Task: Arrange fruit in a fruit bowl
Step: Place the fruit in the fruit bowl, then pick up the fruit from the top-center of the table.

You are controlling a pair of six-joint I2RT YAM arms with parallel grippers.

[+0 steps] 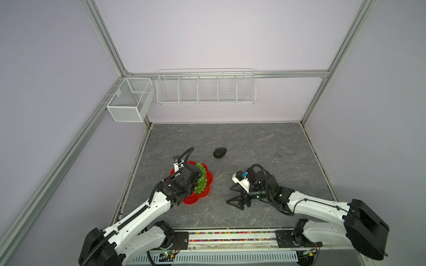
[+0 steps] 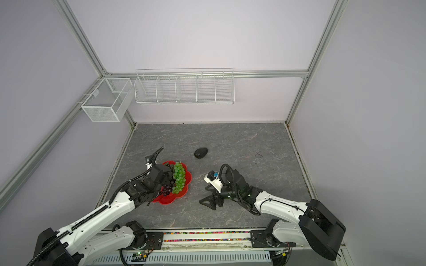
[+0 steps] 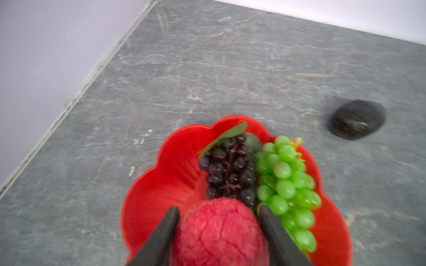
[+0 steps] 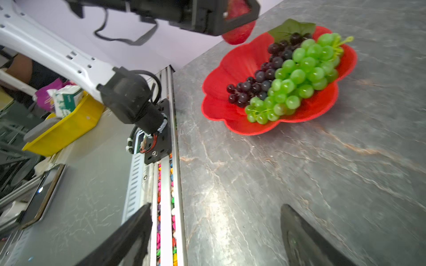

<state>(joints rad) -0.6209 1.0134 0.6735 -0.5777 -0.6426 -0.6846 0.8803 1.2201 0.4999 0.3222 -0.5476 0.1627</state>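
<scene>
Green grapes [image 3: 285, 184] and dark grapes [image 3: 228, 168] lie in the fruit bowl [image 3: 161, 184]. The left tool [image 3: 219, 208], closed on the red-pink fruit [image 3: 219, 235], hangs over the bowl (nearly in). One blackish avocado piece [image 3: 357, 119] sits apart on the counter [image 4: 299, 172]; the right tool [image 4: 216, 210] gapes empty.

Clamped between the jaws of the left arm [image 1: 159, 202], the red-pink fruit [image 3: 219, 232] runs off the edge of the left wrist view, as do the jaws themselves. The blackish oval piece [image 3: 358, 119] beyond is blurred. In both top views the arm hides that fruit and the near-left part of the fruit bowl [image 1: 208, 183]. Only part of the dark purple grape bunch [image 2: 167, 187] shows in a top view. A dark mark [image 1: 277, 155] on the table [image 1: 253, 142] is too small to identify.
</scene>
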